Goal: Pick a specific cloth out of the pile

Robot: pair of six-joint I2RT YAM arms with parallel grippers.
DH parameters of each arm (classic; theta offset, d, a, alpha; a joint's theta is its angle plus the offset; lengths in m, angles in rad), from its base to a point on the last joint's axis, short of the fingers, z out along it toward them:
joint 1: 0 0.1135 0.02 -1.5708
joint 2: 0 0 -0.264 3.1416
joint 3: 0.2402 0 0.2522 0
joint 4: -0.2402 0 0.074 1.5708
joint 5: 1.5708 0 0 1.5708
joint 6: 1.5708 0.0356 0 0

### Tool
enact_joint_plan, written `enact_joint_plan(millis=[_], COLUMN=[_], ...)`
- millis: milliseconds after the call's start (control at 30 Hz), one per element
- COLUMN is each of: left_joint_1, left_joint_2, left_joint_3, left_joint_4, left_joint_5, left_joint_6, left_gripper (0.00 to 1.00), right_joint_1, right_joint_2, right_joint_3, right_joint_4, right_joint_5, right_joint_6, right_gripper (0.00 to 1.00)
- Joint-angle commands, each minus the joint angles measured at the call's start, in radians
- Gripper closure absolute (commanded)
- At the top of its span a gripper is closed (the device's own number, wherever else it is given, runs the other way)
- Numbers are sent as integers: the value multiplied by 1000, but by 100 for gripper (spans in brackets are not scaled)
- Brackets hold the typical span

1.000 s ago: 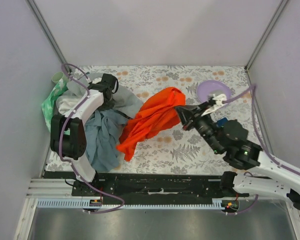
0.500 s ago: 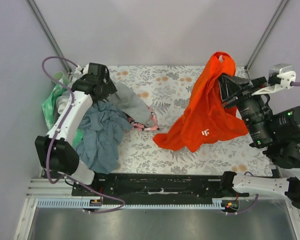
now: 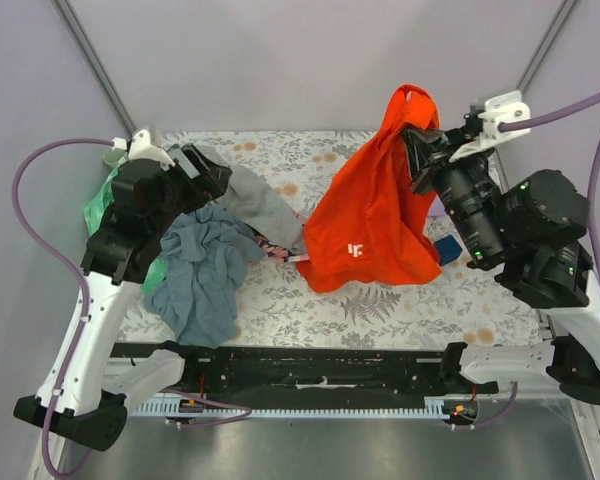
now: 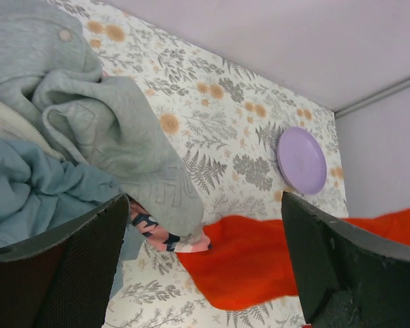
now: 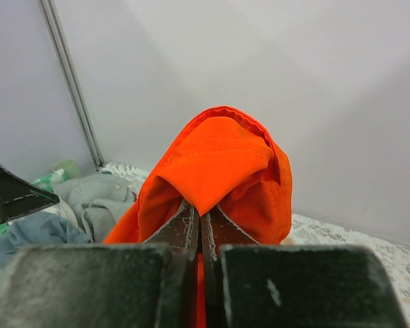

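The orange-red cloth (image 3: pixel 370 215) with a small white logo hangs in the air over the right half of the table, its lower hem near the surface. My right gripper (image 3: pixel 416 142) is shut on its top fold; in the right wrist view the cloth (image 5: pixel 219 154) drapes over the closed right gripper (image 5: pixel 201 217). The pile (image 3: pixel 205 250) of light grey, blue-grey and mint green cloths lies at the left. My left gripper (image 3: pixel 205 170) hovers above it, open and empty. In the left wrist view the left gripper (image 4: pixel 203 229) frames the pile (image 4: pixel 89 123) and the cloth's hem (image 4: pixel 246 260).
A pink-patterned piece (image 4: pixel 160 232) pokes out from under the light grey cloth. A purple plate (image 4: pixel 302 160) lies at the far right of the table. A small blue object (image 3: pixel 446 248) sits beside the hanging cloth. Walls enclose the table on three sides.
My right gripper has lifted the orange-red cloth off the table and away from the pile, up and to the right. My left gripper has opened, let go of the grey cloth and risen.
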Motion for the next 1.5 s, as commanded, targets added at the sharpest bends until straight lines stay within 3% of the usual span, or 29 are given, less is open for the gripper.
enact_joint_plan(millis=[0, 133, 533, 833, 1000, 1267, 1367, 1467], left_joint_1=[-20, -31, -52, -63, -66, -66, -64, -67], left_joint_2=[-30, -64, 4, 37, 37, 11, -2, -10], left_joint_3=[-122, -210, -260, -272, -296, -291, -303, -296], left_joint_4=[77, 113, 136, 133, 128, 88, 76, 35], left_joint_5=[132, 142, 191, 189, 167, 88, 53, -8], left_joint_6=[6, -5, -2, -2, -10, -22, -30, -43], left_gripper=[5, 5, 4, 3, 3, 3, 3, 2], right_joint_1=[-11, -106, -289, -323, -342, -407, -407, -405], right_joint_2=[10, 16, 44, 62, 42, 82, 171, 257], right_joint_3=[-71, -129, -94, -104, -331, -908, -1087, -1091], right_joint_4=[31, 49, 6, -13, -17, -65, 34, 18], right_joint_5=[91, 139, 195, 134, 122, -19, -157, -233], right_joint_6=[-24, 11, -27, 1, 186, 865, 968, 967], right_gripper=[100, 100, 100, 100, 100, 100, 100, 95])
